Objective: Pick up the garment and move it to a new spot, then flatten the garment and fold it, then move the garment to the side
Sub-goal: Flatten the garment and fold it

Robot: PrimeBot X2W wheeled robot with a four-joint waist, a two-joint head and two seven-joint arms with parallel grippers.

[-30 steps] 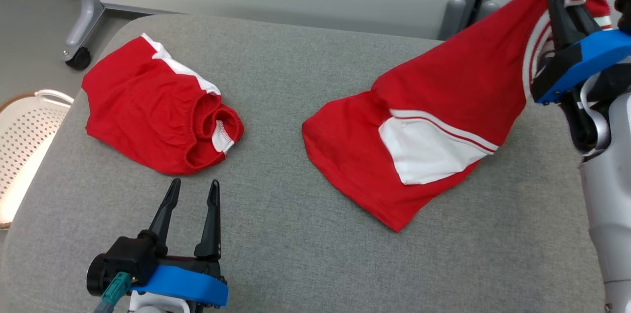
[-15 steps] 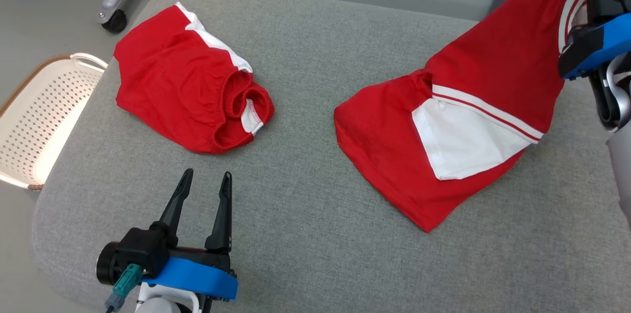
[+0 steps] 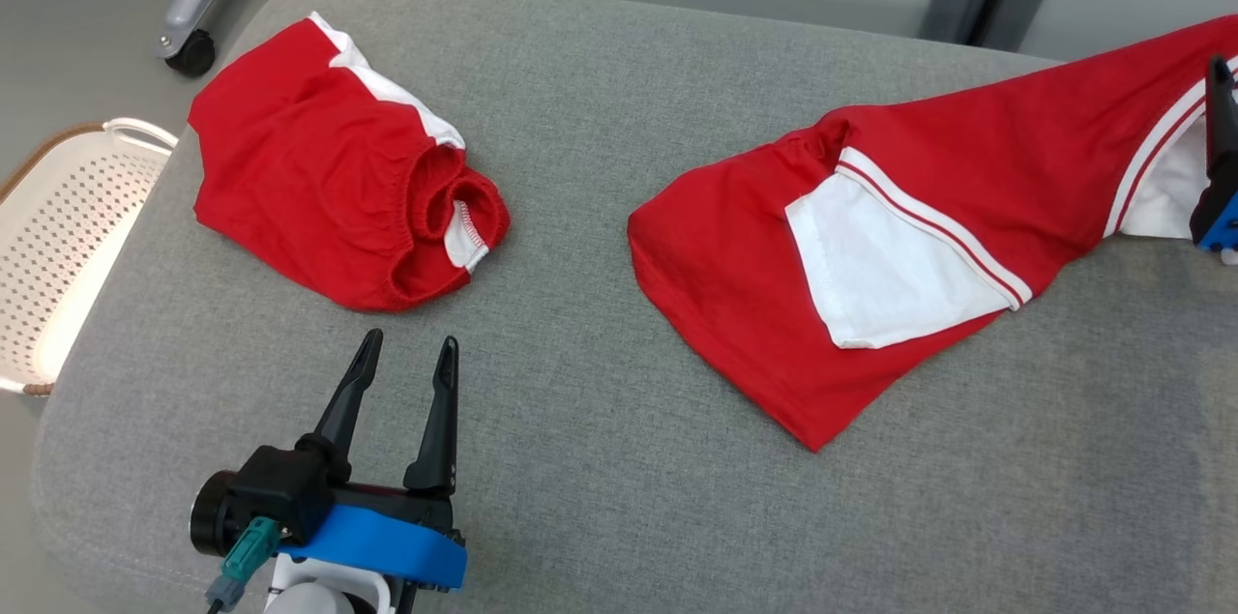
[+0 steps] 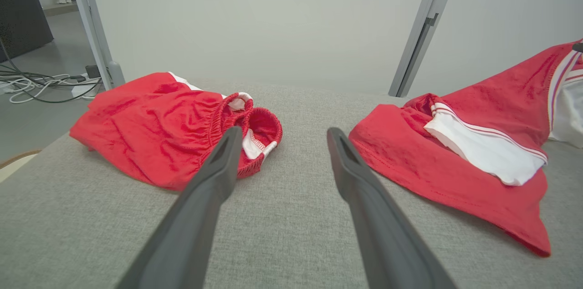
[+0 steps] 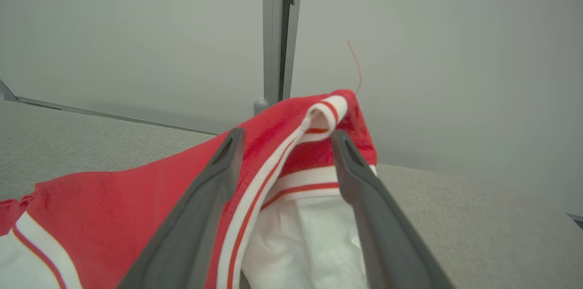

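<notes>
Right gripper (image 5: 287,136) unclenched at 3 o'clock — shirt (image 3: 725,305) edge between its jaws; left gripper (image 3: 409,341) spread at 7.

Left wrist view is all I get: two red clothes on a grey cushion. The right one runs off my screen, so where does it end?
Observer: The garment ends at the right claw, with its striped edge lying between the two fingers.
Operator: Is the claw pinching it?
Observer: No. The fingers stand wide apart and are not closed on the cloth.
Operator: Anything odd about that edge?
Observer: A loose red thread sticks up from its tip.
</notes>
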